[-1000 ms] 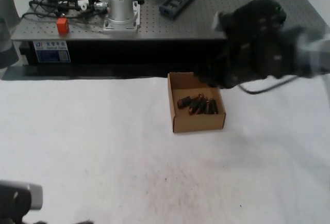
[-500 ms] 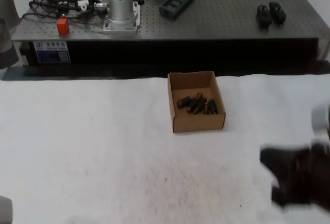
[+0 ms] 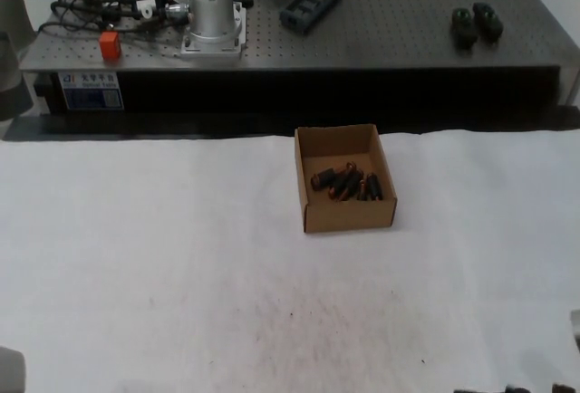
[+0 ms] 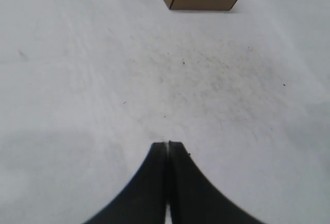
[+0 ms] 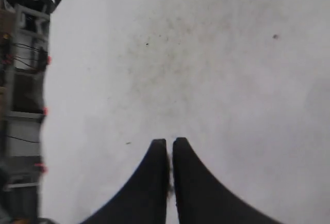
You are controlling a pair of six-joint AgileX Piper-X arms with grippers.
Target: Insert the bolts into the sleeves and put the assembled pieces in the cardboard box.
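I am holding left gripper (image 4: 168, 144) and right gripper (image 5: 169, 141) clenched empty, risking tipping the box (image 3: 349, 215) by the bench's (image 3: 181, 257) far edge if reaching carelessly.

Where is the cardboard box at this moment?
In the high view, the cardboard box sits on the white cloth near the middle, just in front of the dark metal table, with the assembled pieces inside.

The box (image 3: 349, 215) sits on the cloth (image 3: 163, 266), and the pieces (image 3: 347, 183) lie in it. A plate (image 3: 399, 44) runs behind the cloth. On the plate, taken from the box, a block (image 3: 110, 43) lies at ten o'clock, a post (image 3: 211, 4) at eleven, a tray (image 3: 311, 2) at twelve and two knobs (image 3: 476, 23) at one.
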